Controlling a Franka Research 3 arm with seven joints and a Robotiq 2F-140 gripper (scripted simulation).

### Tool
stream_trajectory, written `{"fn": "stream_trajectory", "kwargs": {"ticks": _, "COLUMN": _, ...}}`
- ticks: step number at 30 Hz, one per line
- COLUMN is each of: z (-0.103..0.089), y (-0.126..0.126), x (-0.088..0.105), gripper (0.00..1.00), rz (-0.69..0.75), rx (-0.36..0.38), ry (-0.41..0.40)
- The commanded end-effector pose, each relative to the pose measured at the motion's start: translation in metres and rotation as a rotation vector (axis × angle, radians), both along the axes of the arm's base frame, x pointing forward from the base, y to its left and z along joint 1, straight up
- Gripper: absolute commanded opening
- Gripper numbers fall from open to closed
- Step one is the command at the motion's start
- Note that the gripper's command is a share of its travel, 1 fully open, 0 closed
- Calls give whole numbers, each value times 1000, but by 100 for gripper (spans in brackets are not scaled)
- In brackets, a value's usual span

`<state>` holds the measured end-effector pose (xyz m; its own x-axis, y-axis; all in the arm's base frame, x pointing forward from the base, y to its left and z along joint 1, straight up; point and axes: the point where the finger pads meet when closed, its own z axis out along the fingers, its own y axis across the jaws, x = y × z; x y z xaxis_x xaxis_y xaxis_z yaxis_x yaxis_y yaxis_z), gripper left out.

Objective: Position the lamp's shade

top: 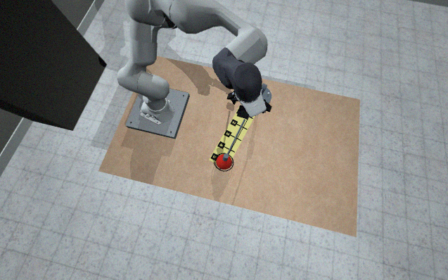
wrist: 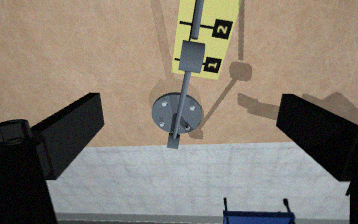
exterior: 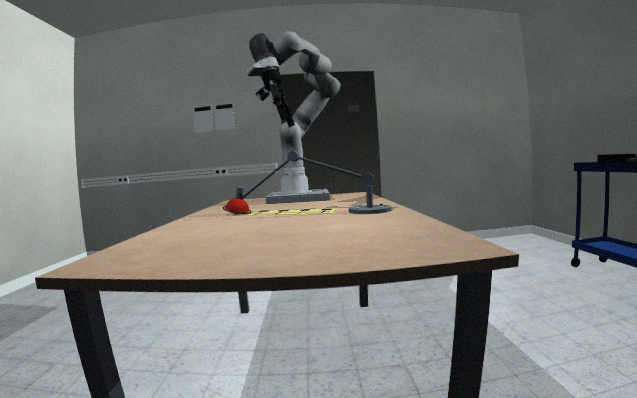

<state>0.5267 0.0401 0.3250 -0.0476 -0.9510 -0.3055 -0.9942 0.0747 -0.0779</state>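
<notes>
The lamp's red shade is low, its rim at or just above the bench, beside the outermost tag of the yellow numbered strip. The round grey foot stands beyond the strip's mark 1 end. The lamp's two thin rods rise from the foot's post and from the shade to the middle joint. My gripper is open and empty, pointing down above the middle joint, with a gap between. In the top view the arm's hand hides that joint.
The arm's grey base plate stands on the bench, to the left of the strip in the top view. A blue cart stands on the floor away from the bench.
</notes>
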Motion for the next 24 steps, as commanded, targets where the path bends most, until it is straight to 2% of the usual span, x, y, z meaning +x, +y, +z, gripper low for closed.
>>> {"fn": "stream_trajectory", "kwargs": {"ticks": 1, "z": 0, "y": 13, "x": 1, "gripper": 100, "rz": -24, "rx": 7, "ry": 6}}
{"fn": "stream_trajectory", "kwargs": {"ticks": 13, "z": 0, "y": 66, "x": 4, "gripper": 100, "rz": 0, "rx": 0, "ry": 0}}
{"fn": "stream_trajectory", "kwargs": {"ticks": 24, "z": 3, "y": 74, "x": 12, "gripper": 100, "rz": 18, "rx": -5, "ry": -4}}
